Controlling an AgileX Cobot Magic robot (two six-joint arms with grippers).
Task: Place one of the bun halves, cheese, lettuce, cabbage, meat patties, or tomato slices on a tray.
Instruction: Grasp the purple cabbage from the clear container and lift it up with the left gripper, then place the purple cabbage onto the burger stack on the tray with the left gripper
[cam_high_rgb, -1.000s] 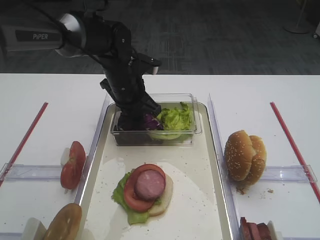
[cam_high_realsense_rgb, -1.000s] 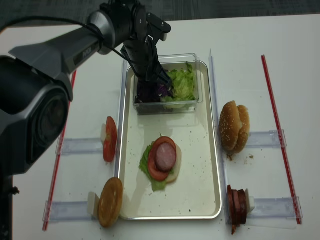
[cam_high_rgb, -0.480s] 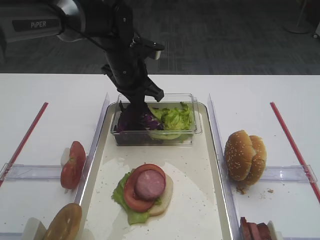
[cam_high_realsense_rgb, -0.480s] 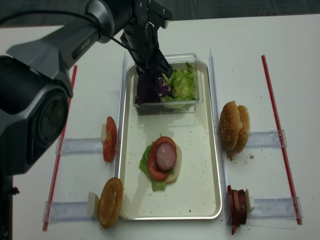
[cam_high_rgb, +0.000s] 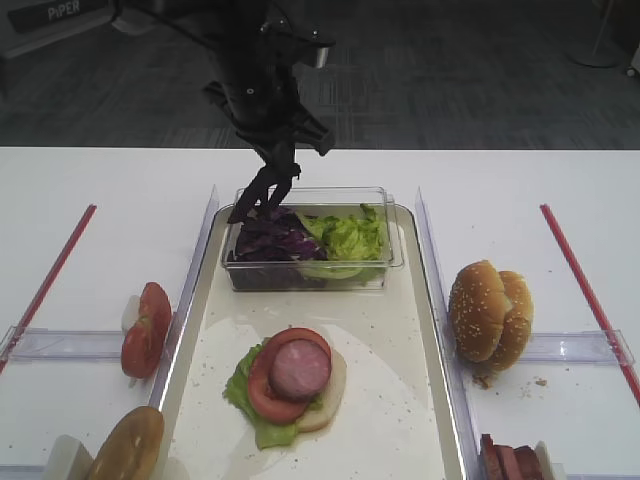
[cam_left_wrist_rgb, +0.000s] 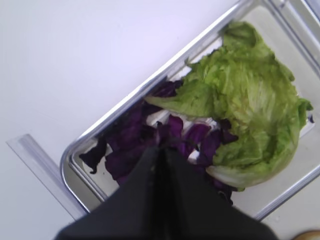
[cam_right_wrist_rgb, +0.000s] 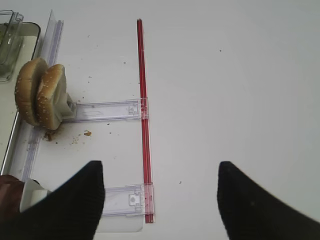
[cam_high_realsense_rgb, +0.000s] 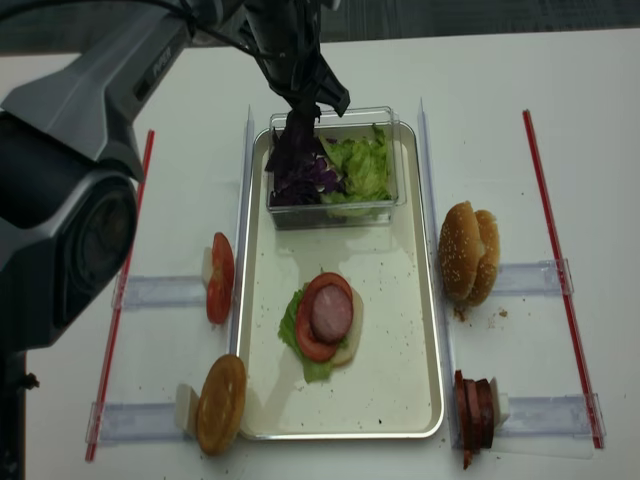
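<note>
Cabbage (cam_high_rgb: 272, 236) lies heaped in the left half of the clear tub (cam_high_rgb: 395, 250) at the tray's (cam_high_realsense_rgb: 420, 330) far end, beside the lettuce (cam_high_rgb: 350, 238). Left gripper (cam_high_rgb: 281, 165) hangs above the tub, jaws pinched together on a few purple shreds that trail down to the heap. Right gripper (cam_right_wrist_rgb: 160, 200) hovers over bare table (cam_right_wrist_rgb: 240, 75) near the bun halves (cam_right_wrist_rgb: 40, 97), fingers spread wide, holding nothing.

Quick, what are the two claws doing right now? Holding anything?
Left end effector: closed on a strand of cabbage, lifted above the tub.
Right end effector: open, holding nothing.
</note>
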